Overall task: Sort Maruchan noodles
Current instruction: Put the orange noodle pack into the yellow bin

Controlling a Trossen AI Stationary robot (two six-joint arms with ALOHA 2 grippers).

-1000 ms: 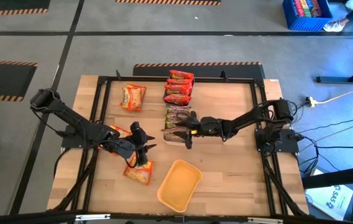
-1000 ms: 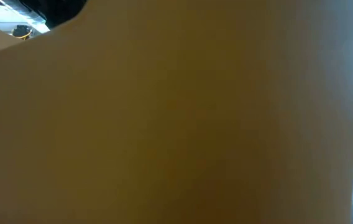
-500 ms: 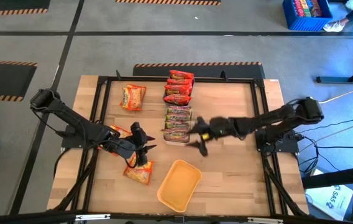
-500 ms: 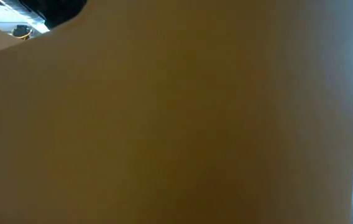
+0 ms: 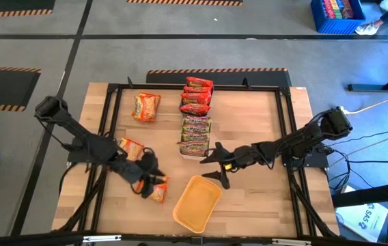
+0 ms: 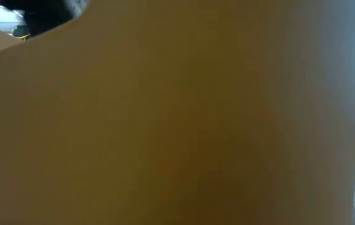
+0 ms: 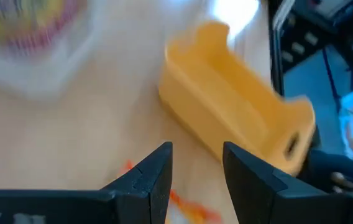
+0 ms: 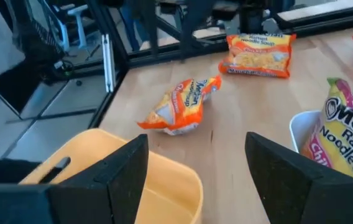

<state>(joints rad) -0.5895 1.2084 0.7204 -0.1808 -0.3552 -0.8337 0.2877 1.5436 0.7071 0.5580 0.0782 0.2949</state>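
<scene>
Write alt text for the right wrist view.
The right gripper, jaws wide open and empty, hangs over the rim of an orange-yellow tray on the wooden table. Beyond lie two orange noodle packets, one crumpled and one flat, and a yellow-and-pink packet stands in a white tray.

Orange-yellow tray (image 5: 196, 202) lies tilted at bench (image 5: 262, 198) front edge, empty. White tray (image 8: 301, 129) just behind it, mid-bench. Blue crate (image 5: 336, 15) on floor, well beyond the far right corner.
</scene>
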